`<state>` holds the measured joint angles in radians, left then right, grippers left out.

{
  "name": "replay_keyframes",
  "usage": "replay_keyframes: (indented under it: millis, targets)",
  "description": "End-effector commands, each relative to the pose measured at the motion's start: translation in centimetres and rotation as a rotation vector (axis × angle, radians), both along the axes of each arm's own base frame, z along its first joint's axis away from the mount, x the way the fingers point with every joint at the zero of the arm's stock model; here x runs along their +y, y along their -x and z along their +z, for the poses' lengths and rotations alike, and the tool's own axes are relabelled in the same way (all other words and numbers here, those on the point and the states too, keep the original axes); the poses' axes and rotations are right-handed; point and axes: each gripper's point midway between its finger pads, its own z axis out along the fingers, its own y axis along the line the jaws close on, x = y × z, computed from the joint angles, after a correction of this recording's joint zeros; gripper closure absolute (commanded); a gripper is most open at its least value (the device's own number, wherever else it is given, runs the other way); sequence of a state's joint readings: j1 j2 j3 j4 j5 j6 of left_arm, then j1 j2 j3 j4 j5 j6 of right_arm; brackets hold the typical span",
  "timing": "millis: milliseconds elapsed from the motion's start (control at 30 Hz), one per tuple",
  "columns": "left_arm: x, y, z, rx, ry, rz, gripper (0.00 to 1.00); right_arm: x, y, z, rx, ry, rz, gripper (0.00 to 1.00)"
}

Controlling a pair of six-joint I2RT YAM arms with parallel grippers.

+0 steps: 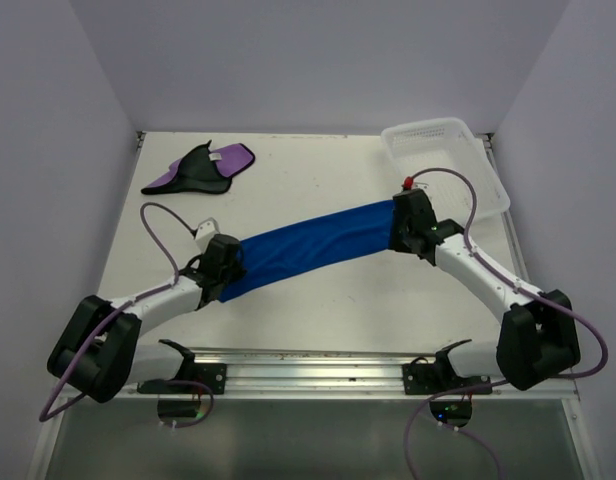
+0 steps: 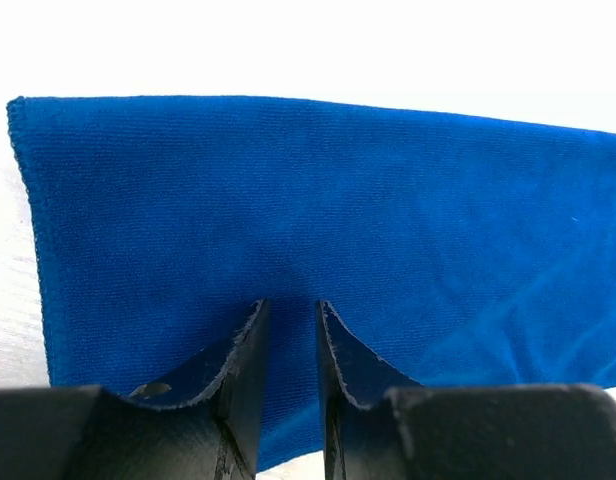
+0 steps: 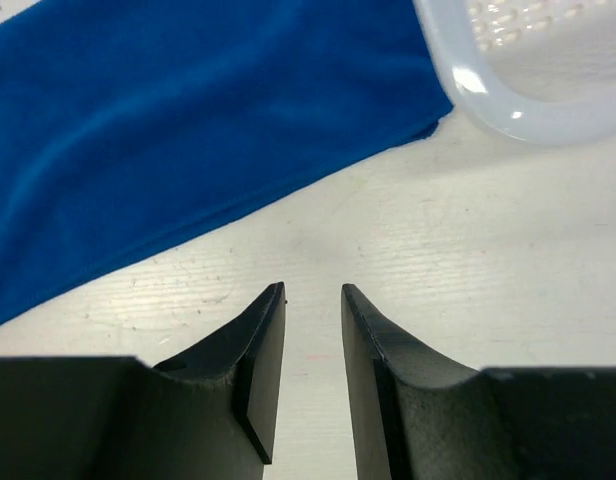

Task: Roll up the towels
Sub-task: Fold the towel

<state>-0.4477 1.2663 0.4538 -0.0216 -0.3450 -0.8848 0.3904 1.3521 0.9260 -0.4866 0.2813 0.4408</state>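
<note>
Where the left tool (image 2: 291, 320) reaches, the blue towel (image 2: 318, 200) lies under it.

blue towel (image 1: 313, 245) spread diagonally on table (image 1: 328, 322) | purple towel (image 1: 200, 168) far left | white mesh basket (image 1: 443, 160) far right

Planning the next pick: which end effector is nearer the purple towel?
Left. The left end effector is over the blue towel, in front of the purple towel; the right end effector is beside the basket.
</note>
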Motion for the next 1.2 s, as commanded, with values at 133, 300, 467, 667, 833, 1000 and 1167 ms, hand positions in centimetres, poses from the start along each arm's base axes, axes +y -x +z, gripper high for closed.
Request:
replay_keyframes:
  millis: [133,300,467,667,833,1000,1167]
  targets:
    - [1.8,0.3,-1.7,0.044,-0.076,0.089,0.70,-2.2,1.1,-0.3,-0.017,0.014,-0.097,0.59]
    - [2.6,1.3,-2.7,0.080,-0.090,0.116,0.70,-2.2,1.0,-0.9,-0.009,0.005,-0.120,0.58]
    - [2.8,3.1,-3.7,0.159,-0.078,0.143,0.70,-2.9,1.0,-1.3,-0.013,0.024,-0.157,0.56]
    - [4.2,5.6,-3.6,0.203,-0.083,0.201,0.70,-3.6,0.2,-2.6,-0.012,0.049,-0.218,0.53]
    - [5.4,6.9,-2.5,0.196,-0.085,0.266,0.69,-3.9,-0.9,-3.8,-0.032,0.054,-0.272,0.53]
    - [5.8,6.9,-2.1,0.190,-0.114,0.255,0.67,-3.0,-2.7,-5.0,-0.047,0.029,-0.267,0.54]
    - [6.9,7.5,-2.1,0.202,-0.165,0.283,0.67,-2.6,-3.9,-6.1,-0.069,0.012,-0.277,0.54]
